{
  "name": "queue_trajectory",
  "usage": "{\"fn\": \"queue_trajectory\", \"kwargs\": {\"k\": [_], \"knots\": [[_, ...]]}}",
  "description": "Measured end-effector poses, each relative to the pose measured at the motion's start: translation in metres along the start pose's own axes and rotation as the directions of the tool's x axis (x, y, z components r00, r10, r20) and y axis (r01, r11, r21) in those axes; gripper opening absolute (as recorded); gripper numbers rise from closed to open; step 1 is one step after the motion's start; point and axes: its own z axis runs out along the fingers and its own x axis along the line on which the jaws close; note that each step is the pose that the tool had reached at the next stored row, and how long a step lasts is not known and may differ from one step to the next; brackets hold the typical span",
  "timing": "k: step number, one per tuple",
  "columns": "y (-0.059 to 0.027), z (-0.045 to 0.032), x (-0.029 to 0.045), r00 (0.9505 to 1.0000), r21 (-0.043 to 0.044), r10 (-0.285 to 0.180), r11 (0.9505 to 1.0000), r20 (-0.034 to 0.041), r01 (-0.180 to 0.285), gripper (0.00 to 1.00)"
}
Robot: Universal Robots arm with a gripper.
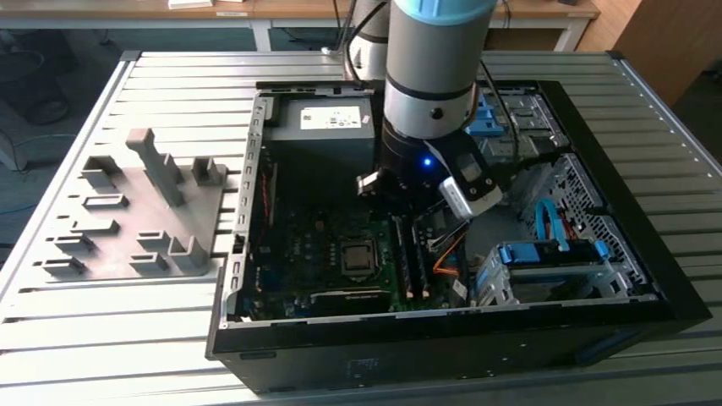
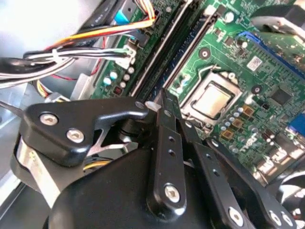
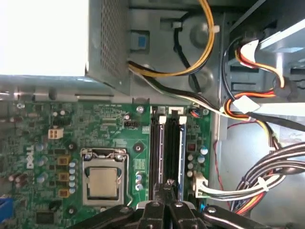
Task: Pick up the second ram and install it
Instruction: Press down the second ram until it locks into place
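A pale grey metal table point(image 1: 677, 211) of long ribbed slats carries the scene in the exterior view. At its centre lies an open black desktop computer case point(image 1: 451, 351), resting on its side with the interior facing up. At about nine o'clock from the case, just beside it, lies a flat grey plastic holder plate point(image 1: 130, 220) with upright slotted blocks.
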Motion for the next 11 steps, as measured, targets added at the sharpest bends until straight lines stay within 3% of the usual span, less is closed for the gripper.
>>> {"fn": "queue_trajectory", "kwargs": {"k": [9,11], "knots": [[-0.0018,-0.0389,-0.0008,1.0,0.0002,0.0,1.0,-0.0001,0.0,0.1],[-0.0019,-0.0417,-0.0009,1.0,-0.0002,0.0,1.0,0.0,0.0,0.1]]}}
